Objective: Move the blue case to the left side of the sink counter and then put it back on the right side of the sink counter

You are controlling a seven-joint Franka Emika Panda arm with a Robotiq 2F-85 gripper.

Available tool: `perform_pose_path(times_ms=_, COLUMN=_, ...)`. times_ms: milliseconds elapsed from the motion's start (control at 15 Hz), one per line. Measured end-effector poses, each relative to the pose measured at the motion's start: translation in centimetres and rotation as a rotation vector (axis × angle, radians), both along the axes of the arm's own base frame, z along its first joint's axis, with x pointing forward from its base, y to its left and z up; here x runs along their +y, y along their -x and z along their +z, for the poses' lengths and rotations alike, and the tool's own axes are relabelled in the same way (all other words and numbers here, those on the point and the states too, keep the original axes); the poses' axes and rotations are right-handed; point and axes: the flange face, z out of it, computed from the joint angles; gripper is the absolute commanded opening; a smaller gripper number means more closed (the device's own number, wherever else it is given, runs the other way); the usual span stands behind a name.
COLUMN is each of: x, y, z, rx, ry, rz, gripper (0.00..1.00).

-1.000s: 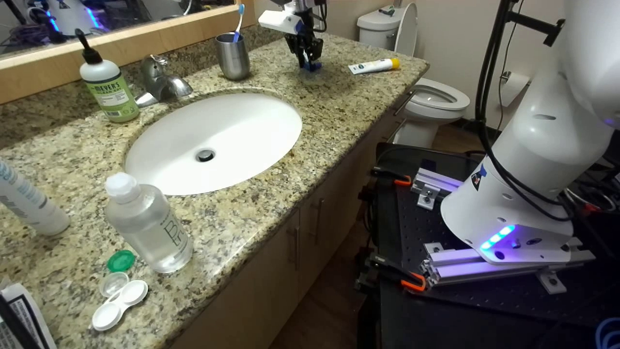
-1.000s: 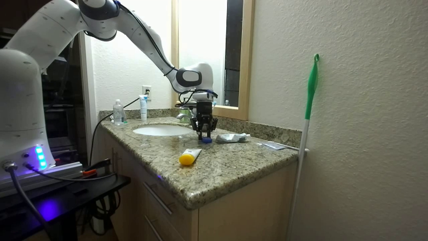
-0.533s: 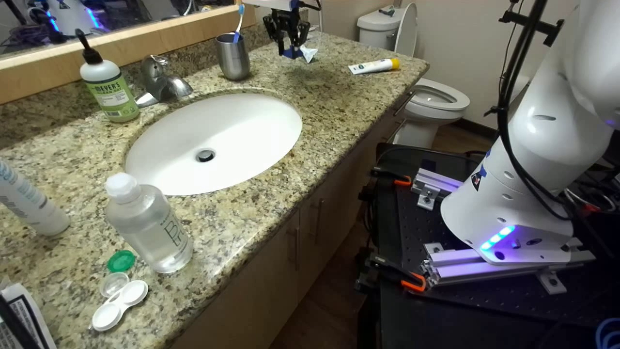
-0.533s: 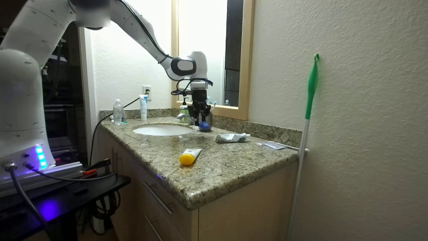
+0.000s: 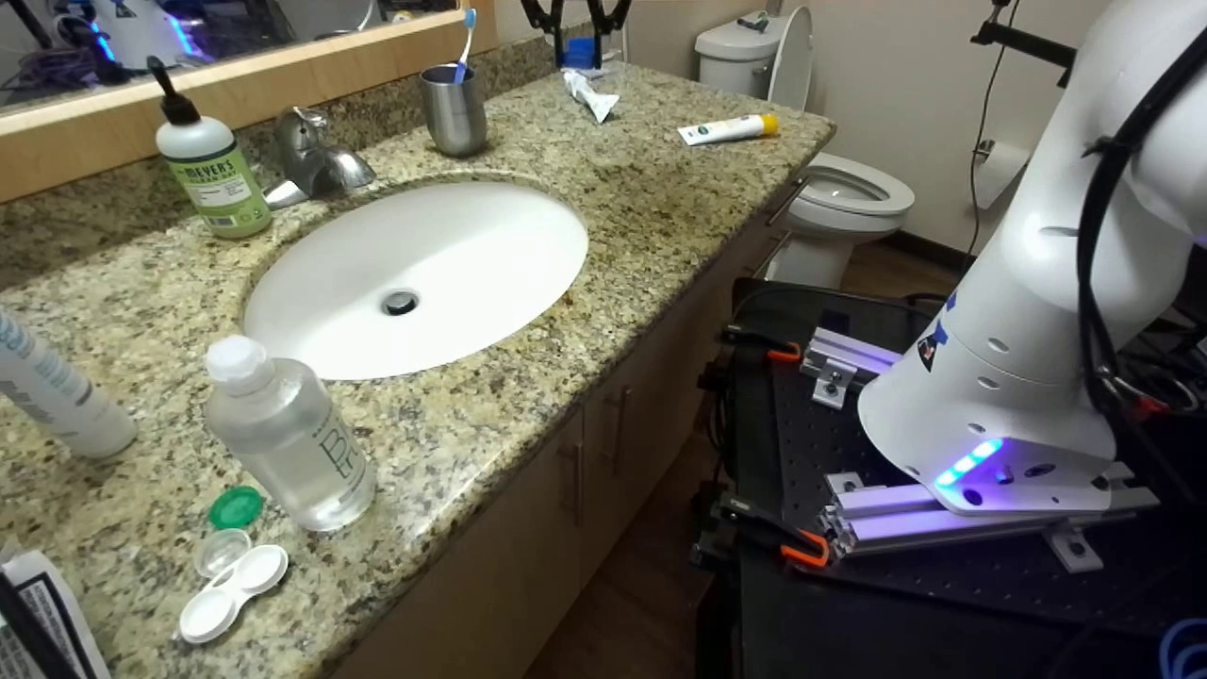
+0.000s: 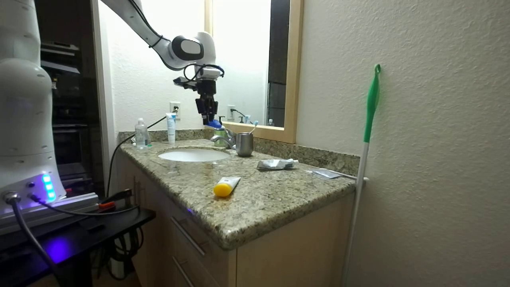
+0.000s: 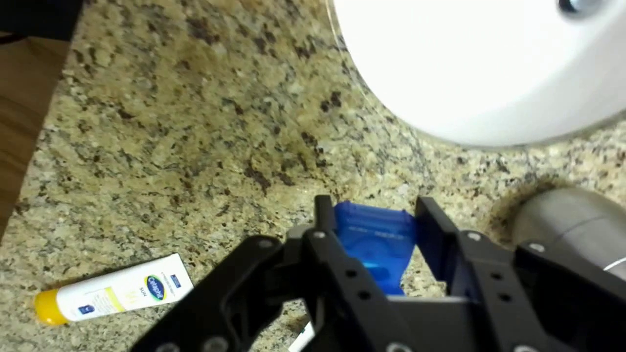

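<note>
The blue case (image 5: 580, 54) is held in the air above the sink counter (image 5: 490, 424). It also shows in an exterior view (image 6: 214, 124) and in the wrist view (image 7: 374, 239). My gripper (image 7: 371, 210) points down and is shut on the case, with one black finger on each side of it. The gripper (image 6: 206, 120) is well above the counter in an exterior view, higher than the metal cup. The upper part of the gripper is cut off in an exterior view (image 5: 578, 58).
Near the case stand a metal cup (image 5: 453, 113) with a toothbrush, the faucet (image 5: 325, 170) and a soap bottle (image 5: 215, 179). On the counter lie a yellow-capped tube (image 6: 226, 187) and a crumpled white tube (image 6: 277, 164). A clear bottle (image 5: 292, 434) and lens case (image 5: 233, 594) are beyond the basin.
My gripper has risen from the counter with the blue case in it and moved toward the basin side. The crumpled white tube and the cup are uncovered. The other things stay put.
</note>
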Motion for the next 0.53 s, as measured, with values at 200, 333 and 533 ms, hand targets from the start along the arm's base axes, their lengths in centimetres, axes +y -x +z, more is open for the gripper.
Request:
perform_pose_path(times_ms=200, x=5.5, y=2.6, z=1.6, rx=0.007, ry=0.036, rz=0.158, gripper=0.20)
perform_pose_path(times_ms=333, x=10.1, y=4.1, z=2.1, rx=0.003, ry=0.054, rz=0.261, gripper=0.20)
perform_pose_path(times_ms=533, x=18.1, y=5.5, z=2.6, rx=-0.016, ry=0.081, rz=0.423, gripper=0.20)
